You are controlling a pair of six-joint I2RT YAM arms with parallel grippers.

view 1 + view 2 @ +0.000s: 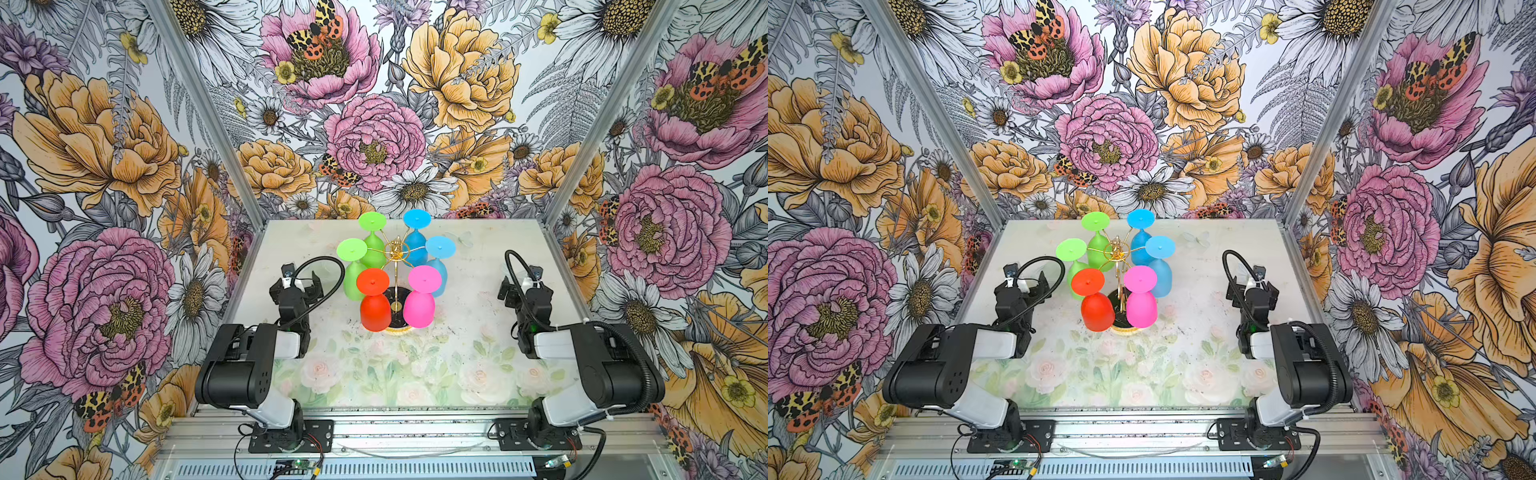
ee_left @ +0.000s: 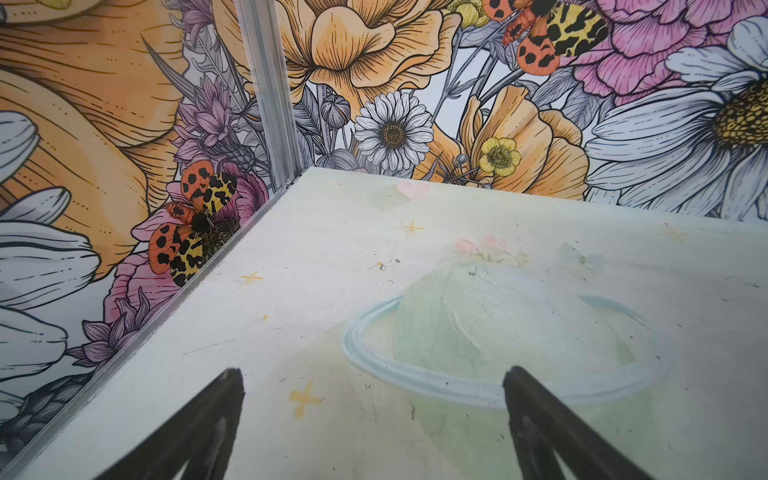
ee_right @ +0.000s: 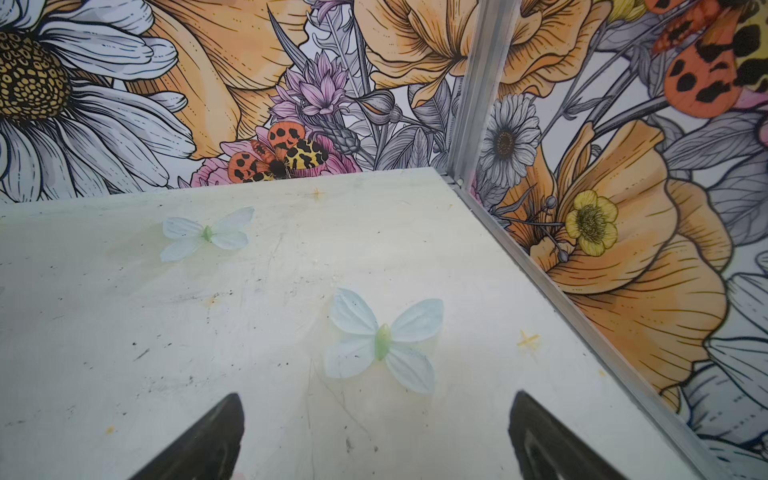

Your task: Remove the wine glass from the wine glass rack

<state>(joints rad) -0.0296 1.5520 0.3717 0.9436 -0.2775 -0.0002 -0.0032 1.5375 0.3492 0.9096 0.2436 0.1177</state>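
Table (image 1: 457,365), pale floral print, fills the cell floor. Left arm (image 1: 241,370) and right arm (image 1: 611,365) sit folded at its near edge, one each side. Wine glass rack (image 1: 396,250) stands mid-table toward the back, btwn the arms and well apart from both: gold pole on a round dark base (image 1: 390,299), six wire hooks fanning out from the top hub. All six hooks are loaded, nothing off yet. Two green glasses (image 1: 351,249) hang on the left side, two blue glasses (image 1: 440,248) on the right, w/ the red glass (image 1: 375,311) and pink glass (image 1: 419,309) nearest the arms.

Each glass hangs upside down: flat foot up, bowl mouth down, long axis roughly vertical, stem caught in its hook. Can't tell if the red and pink bowls touch the base.

Left gripper (image 2: 374,370): fingers spread wide, nothing btwn them, only bare table ahead. Right gripper (image 3: 378,394): same, wide and empty, over printed butterflies (image 3: 382,340).

Step in hand, as I read it: reach for one glass. Red is closest for the left arm, pink for the right. To do it well, come in level from the outer side, jaws either side of the vertical axis on bowl or stem, and squeeze gently. Then lift a touch so the foot clears the wire and draw outward along the hook's line, away from the pole, not sideways. Neighbours hang close, so a sideways swing would prob. knock them, and the rack may tip or drag if the foot snags.
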